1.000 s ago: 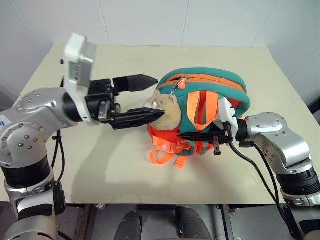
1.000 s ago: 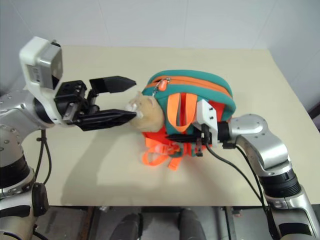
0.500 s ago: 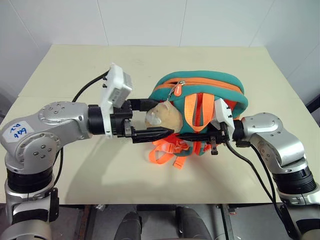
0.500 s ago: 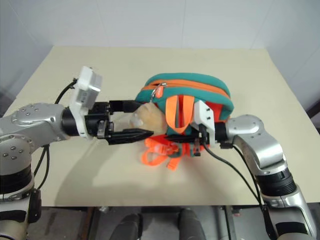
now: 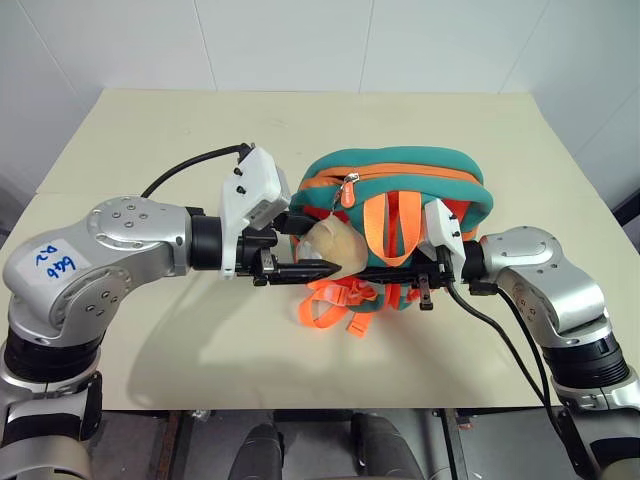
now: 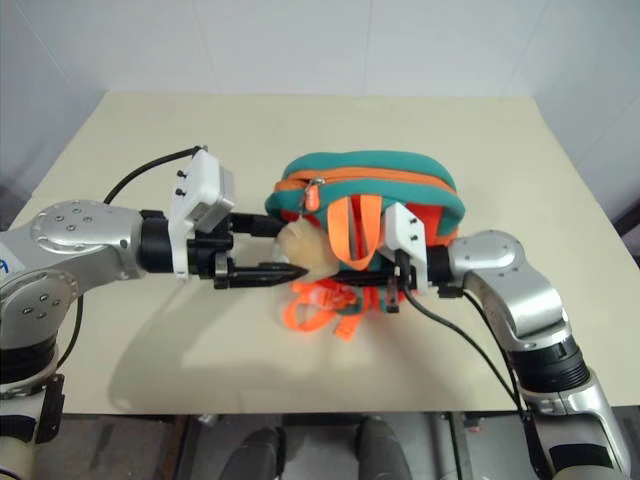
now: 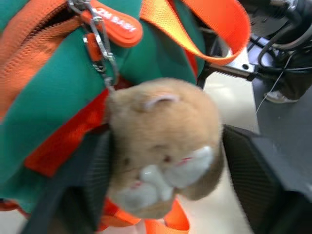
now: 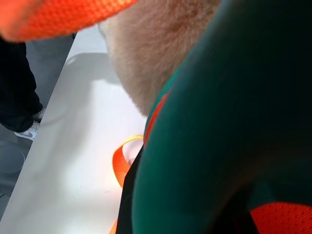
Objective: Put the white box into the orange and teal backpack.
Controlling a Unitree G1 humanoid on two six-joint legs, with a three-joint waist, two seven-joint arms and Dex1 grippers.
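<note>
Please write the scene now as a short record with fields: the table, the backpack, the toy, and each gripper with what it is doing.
table: beige table, holds the backpack
backpack: orange and teal backpack, near the table's middle, zipper along the top looks shut
toy: tan plush toy, hangs by a clip from the zipper pull
left gripper: left gripper, fingers on either side of the toy
right gripper: right gripper, shut on the backpack's lower front
straps: loose orange straps lie on the table

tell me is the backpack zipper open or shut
Shut: the orange zipper line runs closed across the backpack top, its pull at the left end.
</note>
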